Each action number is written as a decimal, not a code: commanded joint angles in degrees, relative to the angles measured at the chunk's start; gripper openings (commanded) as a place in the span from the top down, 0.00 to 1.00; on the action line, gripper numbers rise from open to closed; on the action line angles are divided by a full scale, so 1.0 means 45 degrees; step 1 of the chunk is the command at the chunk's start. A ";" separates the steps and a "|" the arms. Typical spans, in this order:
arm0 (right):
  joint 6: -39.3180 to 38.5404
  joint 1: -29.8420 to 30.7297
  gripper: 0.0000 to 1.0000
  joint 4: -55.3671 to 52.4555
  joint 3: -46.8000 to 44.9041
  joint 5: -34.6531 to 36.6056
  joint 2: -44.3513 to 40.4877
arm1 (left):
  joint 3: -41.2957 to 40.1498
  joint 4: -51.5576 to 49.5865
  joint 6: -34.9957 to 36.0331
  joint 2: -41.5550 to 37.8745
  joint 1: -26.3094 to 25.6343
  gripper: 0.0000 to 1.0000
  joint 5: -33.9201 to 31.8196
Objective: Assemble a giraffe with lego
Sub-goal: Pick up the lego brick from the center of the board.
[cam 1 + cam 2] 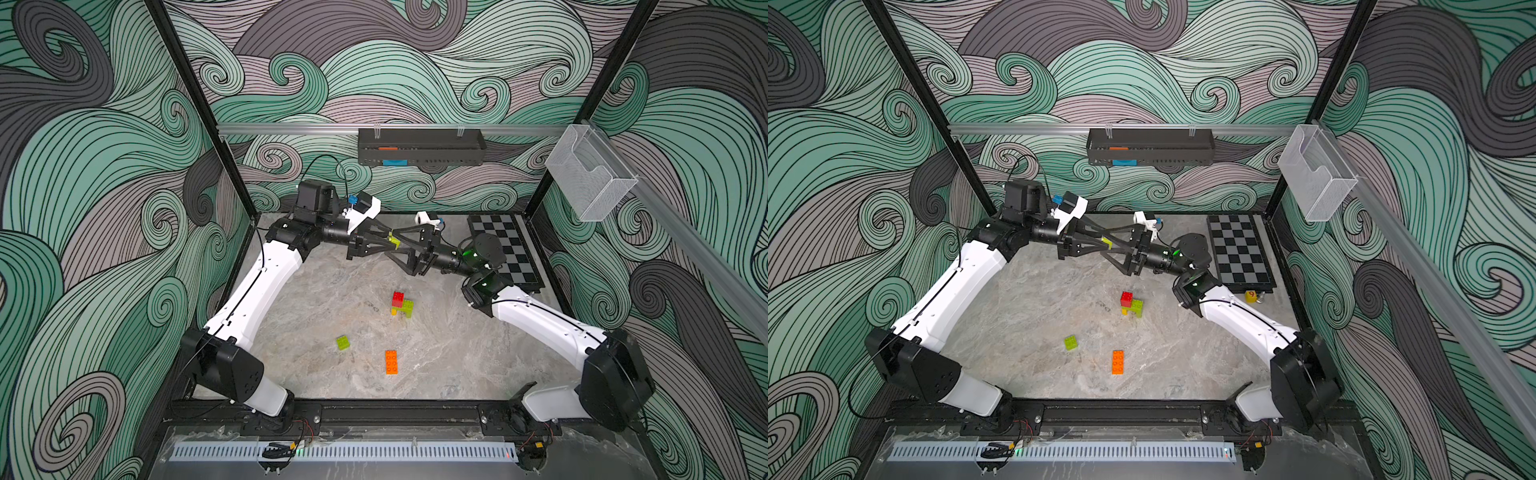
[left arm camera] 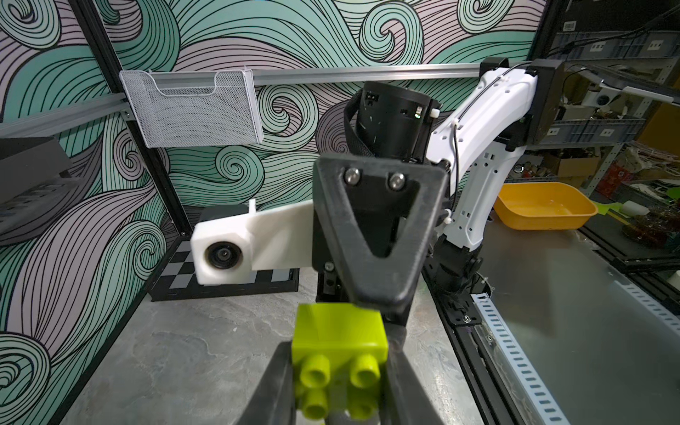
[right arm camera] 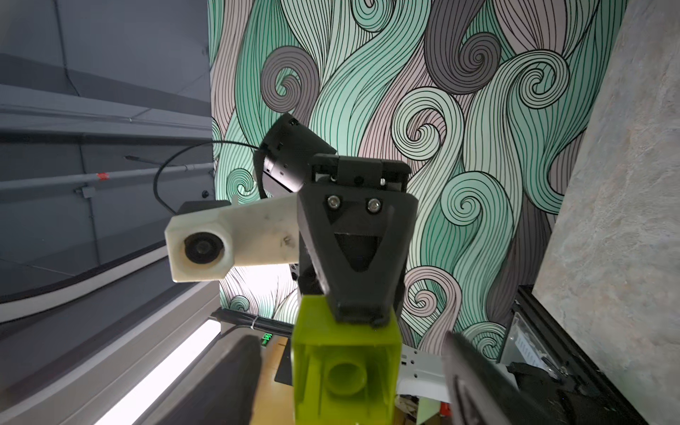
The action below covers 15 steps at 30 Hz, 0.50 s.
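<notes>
Here, a lime green brick [image 1: 394, 241] is held in the air above the far half of the table [image 1: 457, 357], where the two grippers are brought tip to tip. The left gripper [image 2: 340, 390] is closed on it: in the left wrist view the brick is seen pinched between the fingers [image 2: 274, 386], with its studs turned toward that camera. The right gripper [image 3: 351, 353] is seen with its own fingers spread wide, and a gap is left on each side of the brick, whose hollow underside is turned toward the right wrist camera. The two grippers are turned crosswise to each other, so that one left finger is seen lying across a face of the brick in the right wrist view. Near the middle of the table a small figure [image 1: 401, 305] of joined bricks is stood, with a red brick set on one end of a green one and a yellow piece and a green piece beneath. A loose green brick [image 1: 343, 342] is found toward the near edge, left of the middle. A long orange brick [image 1: 391, 362] is laid flat near it, closer to the near edge, and the two are not touching. A checkered board [image 1: 505, 249] is laid in the far right corner.
</notes>
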 commanded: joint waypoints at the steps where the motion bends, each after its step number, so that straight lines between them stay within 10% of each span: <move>1: -0.1685 -0.0730 0.01 -0.1305 -0.0740 -0.0579 -0.0907 | 0.0547 -0.1405 0.0938 0.0182 -0.0093 0.85 -0.0876; 10: -1.1005 -0.3002 0.01 -1.1394 -0.1371 0.1047 -0.4602 | 0.2201 -0.7336 0.5560 0.2205 -0.1312 0.94 -0.5558; 15: -1.4469 -0.3686 0.01 -1.3045 -0.2528 0.3435 -0.6503 | 0.2398 -0.8407 0.6708 0.3328 -0.2451 0.98 -0.8188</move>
